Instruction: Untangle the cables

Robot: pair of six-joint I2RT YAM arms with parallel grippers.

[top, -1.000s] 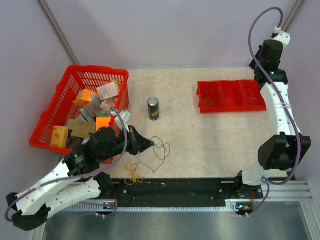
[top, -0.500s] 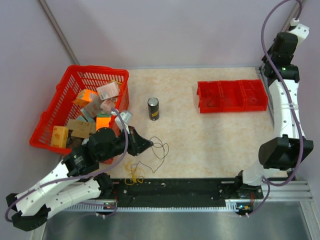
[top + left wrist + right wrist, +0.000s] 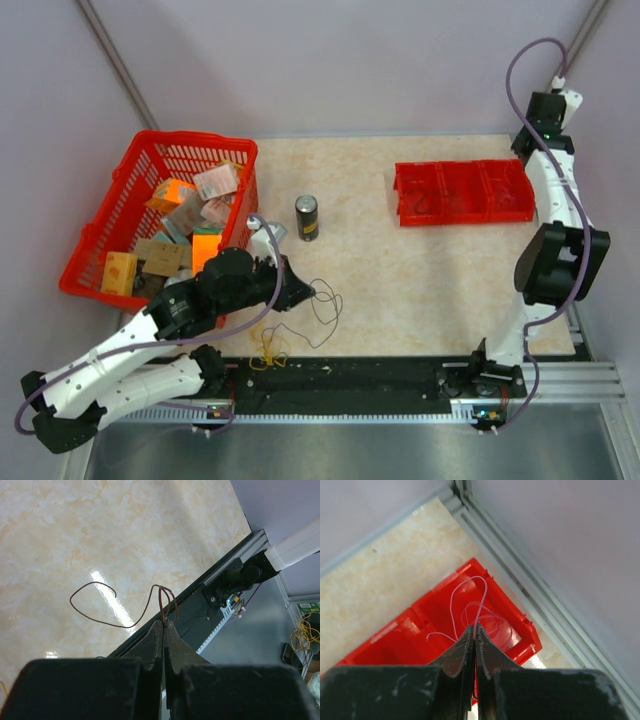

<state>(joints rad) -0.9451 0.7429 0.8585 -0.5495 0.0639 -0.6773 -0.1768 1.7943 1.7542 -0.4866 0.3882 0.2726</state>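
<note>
Here, above beige marble table (image 3: 420, 290), left pincer (image 3: 163, 622) clamps dark wire (image 3: 160, 602), right pincer (image 3: 474, 627) pale wire (image 3: 480, 577).

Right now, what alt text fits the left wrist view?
The left gripper is shut on a thin dark wire, whose loops spread over the beige tabletop beside the black rail at its edge.

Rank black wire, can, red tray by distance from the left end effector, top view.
1. Black wire: pinched in the left end effector, near side of the table.
2. Can: upright, farther back, mid-table.
3. Red tray: far right, farthest.
</note>
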